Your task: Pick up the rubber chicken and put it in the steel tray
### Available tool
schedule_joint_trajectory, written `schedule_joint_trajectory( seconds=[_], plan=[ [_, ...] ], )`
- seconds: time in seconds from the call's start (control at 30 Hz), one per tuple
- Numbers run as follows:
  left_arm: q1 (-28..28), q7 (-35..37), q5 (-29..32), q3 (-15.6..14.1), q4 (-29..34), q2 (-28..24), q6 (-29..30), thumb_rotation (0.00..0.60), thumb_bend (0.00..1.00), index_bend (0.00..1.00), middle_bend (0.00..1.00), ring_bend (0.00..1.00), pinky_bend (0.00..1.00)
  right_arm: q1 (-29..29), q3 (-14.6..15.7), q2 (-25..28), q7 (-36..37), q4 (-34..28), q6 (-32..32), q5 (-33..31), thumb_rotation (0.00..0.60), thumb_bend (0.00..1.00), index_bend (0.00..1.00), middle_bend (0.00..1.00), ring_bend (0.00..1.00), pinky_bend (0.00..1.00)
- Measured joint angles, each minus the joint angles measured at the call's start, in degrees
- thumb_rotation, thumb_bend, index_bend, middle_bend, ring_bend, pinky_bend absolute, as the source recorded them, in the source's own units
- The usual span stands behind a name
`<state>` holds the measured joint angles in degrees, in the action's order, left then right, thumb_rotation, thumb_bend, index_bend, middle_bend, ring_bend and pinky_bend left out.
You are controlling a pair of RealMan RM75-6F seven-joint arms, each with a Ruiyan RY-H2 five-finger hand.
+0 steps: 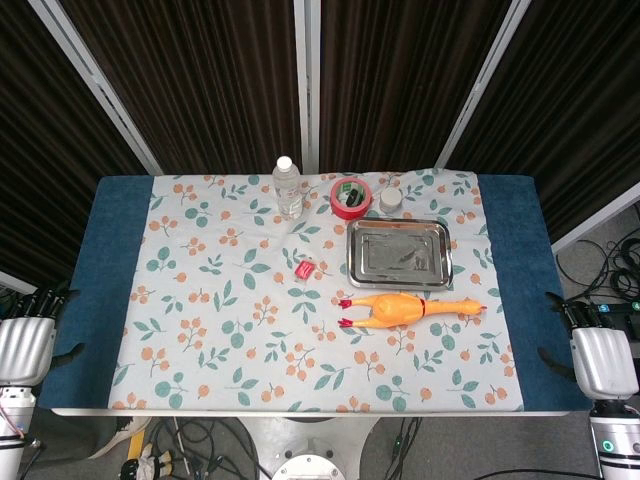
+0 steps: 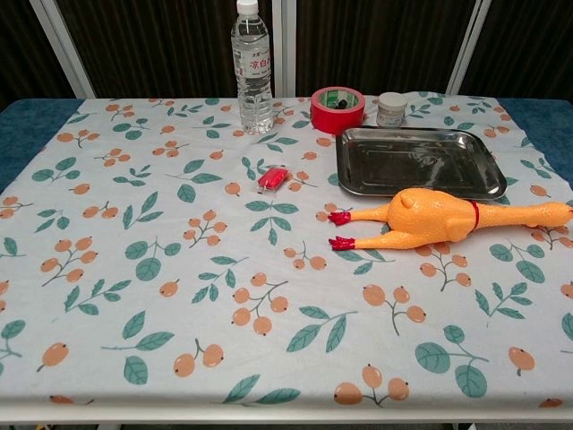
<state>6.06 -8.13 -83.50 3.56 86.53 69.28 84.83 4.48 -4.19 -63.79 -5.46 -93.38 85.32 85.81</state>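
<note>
The orange rubber chicken [image 1: 405,308] [image 2: 430,218] lies on its side on the floral cloth, red feet to the left and head to the right. It sits just in front of the steel tray [image 1: 400,255] [image 2: 416,161], which holds nothing. My left hand [image 1: 25,345] hangs off the table's left edge, far from the chicken. My right hand [image 1: 600,360] is off the right edge, nearer the chicken's head. Both hands hold nothing and their fingers look apart. Neither hand appears in the chest view.
A clear water bottle [image 1: 287,187] [image 2: 252,67] stands at the back. A red tape roll [image 1: 350,197] [image 2: 337,109] and a small jar [image 1: 390,198] [image 2: 390,108] sit behind the tray. A small red object [image 1: 305,269] [image 2: 273,179] lies left of the tray.
</note>
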Motion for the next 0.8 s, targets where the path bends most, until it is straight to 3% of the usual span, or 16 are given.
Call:
schedule_joint_trajectory(
  seconds=[0.2,0.37,0.6,0.8],
  plan=[
    [0.10,0.24,0.26,0.10,0.39,0.02,0.07,0.600,0.03,0.28,0.23,0.17,0.23,0.35,-0.09,0.03,0.04,-0.14,-0.08,0.43,0.600,0.11,0.16,0.33,0.23,0.35],
    [0.21,0.94,-0.54,-0.16,0.26,0.19,0.08,0.600,0.03,0.28,0.23,0.17,0.23,1.43,-0.10,-0.79,0.06,0.63,-1.33,0.97,0.600,0.11,0.08,0.32,0.23,0.35],
    [0.28,1.84,-1.07,-0.66,0.18,0.05,-0.33,0.600,0.03,0.28,0.23,0.17,0.23,7.57,-0.66,-3.81,-2.35,3.54,-11.90,-0.06,0.600,0.10,0.08,0.28,0.17,0.35],
    [-0.12,2.59,-0.49,-1.08,0.18,-0.20,-0.84,0.600,0.03,0.28,0.23,0.17,0.23,14.76,-1.81,-10.50,-6.26,11.78,-22.00,-2.78,0.600,0.15,0.20,0.33,0.19,0.36]
  ],
)
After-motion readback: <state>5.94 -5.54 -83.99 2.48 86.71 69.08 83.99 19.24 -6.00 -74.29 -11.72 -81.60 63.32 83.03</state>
